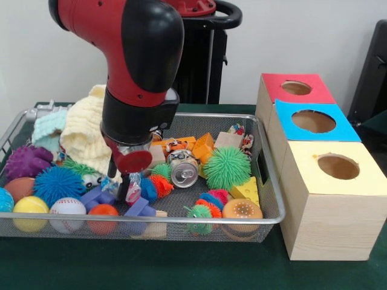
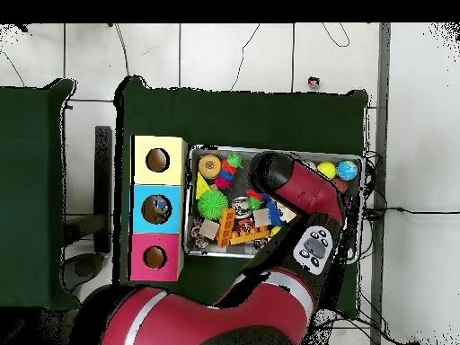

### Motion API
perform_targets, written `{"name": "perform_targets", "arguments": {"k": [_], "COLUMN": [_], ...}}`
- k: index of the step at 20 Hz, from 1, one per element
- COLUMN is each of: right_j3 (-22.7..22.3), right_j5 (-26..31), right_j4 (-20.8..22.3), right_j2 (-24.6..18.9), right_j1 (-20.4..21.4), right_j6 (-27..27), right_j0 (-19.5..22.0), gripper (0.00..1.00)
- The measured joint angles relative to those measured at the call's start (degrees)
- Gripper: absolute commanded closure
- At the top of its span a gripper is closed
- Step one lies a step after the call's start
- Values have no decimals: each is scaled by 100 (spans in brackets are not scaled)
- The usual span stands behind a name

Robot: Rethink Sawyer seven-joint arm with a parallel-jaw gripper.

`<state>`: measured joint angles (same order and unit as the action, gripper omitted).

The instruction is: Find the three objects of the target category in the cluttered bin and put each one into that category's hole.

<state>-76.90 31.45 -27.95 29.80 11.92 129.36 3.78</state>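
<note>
The tool (image 1: 128,184) hangs low inside the wire bin (image 1: 269,181), just left of the soda can (image 1: 182,167); whether it grips anything I cannot tell. Three holed boxes (image 1: 329,199) stand right of the bin.

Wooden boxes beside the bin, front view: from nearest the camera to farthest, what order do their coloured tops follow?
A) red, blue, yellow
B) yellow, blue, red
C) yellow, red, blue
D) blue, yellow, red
B: the yellow-topped box stands nearest the camera, the blue-topped box sits behind it, and the red-topped box is farthest back, each with a round hole in its top, all to one side of the wire bin.
</note>
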Motion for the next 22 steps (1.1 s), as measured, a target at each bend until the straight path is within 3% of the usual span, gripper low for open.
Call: {"name": "perform_targets", "arguments": {"k": [13,18,22], "right_j3": [-318,-295,-284], "right_j5": [0,1,0], "right_j4": [44,558,776], "right_j2": [-228,-779,-880], "right_j1": [187,460,508], "right_j6": [0,-24,-24], "right_j0": [97,524,719], "gripper": [0,0,0]}}
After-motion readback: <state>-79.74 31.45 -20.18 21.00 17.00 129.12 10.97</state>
